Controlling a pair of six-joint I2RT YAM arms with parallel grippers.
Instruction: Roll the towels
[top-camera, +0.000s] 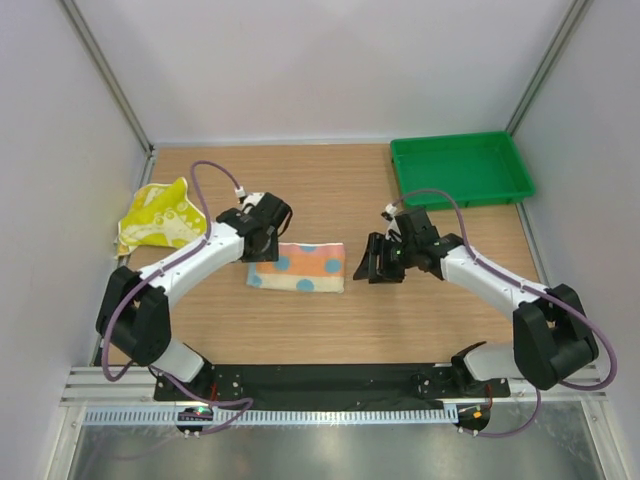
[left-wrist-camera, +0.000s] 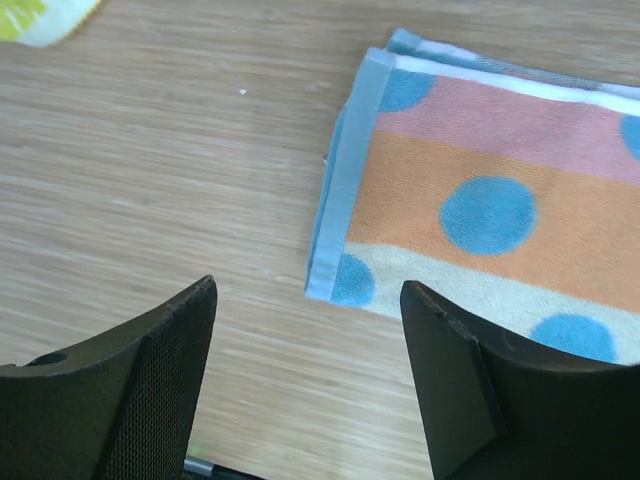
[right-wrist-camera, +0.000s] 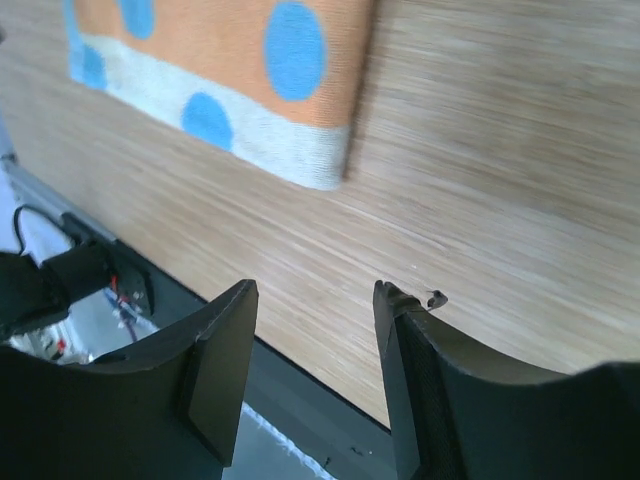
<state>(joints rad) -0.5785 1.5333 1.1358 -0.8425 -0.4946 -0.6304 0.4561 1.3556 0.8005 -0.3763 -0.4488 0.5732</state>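
Now the flat, folded orange-and-pink dotted towel (top-camera: 296, 267), a soft cloth with blue spots and a pale blue hem, lies on the middle of the light wooden bench (top-camera: 330, 330), between the two arms. The left fingers (top-camera: 260, 246) hang over its far left corner. In the left wrist view the hemmed short edge sits just ahead of the fingertips and runs away from them. The right fingers (top-camera: 362, 266) stand just beside the opposite short edge and point towards it. In the right wrist view the cloth's cream-striped corner lies ahead and to the left, apart from the tips.

The crumpled yellow towel (top-camera: 158, 215), with its white-green pattern, rests at the bench's left edge, well apart from the dotted towel and behind the left arm. A green plastic tray (top-camera: 462, 170) sits in the far right corner. The black mounting plate (top-camera: 330, 380) runs along the near edge. Nothing lies between either pair of fingers and the dotted towel.

Both pairs of fingers stand parted with bare wood showing in the gap. Neither holds anything, and the left tips do not touch the cloth
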